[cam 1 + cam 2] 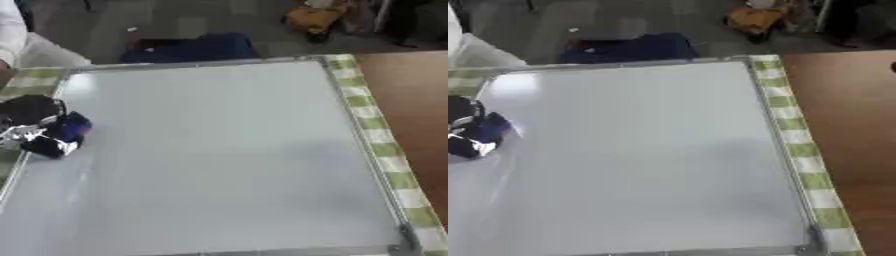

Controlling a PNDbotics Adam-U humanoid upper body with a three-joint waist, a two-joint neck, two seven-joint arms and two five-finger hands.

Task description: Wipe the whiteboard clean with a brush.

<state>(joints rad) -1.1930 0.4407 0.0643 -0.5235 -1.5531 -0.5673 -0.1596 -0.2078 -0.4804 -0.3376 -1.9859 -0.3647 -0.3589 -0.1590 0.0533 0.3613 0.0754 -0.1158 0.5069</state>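
Nearest the camera, the whiteboard [227, 160] filled most of the frame, lying flat with its metal rim running along the right side and the far edge, and its grey-white surface looked blank apart from a faint darker smudge right of centre. Under it lay a green-and-white checked cloth [385, 150], showing as a strip down the right of the board and again at the upper left corner. Beyond the cloth, at the right edge of the frame, the brown tabletop [420, 100] was bare wood. At the middle left of the frame the robot's left hand [31, 127] (black with silvery glints) sat at the board's left edge, its fingers curled round a blue brush [73, 125] that rested on the board surface just inside the rim. How much of the brush was covered by the hand could not be told, as only a rounded blue end showed to the right of the fingers. The right hand showed in neither view. Past the far edge of the board, in the upper middle of the frame, a dark blue bundle [188, 49] lay on the floor.
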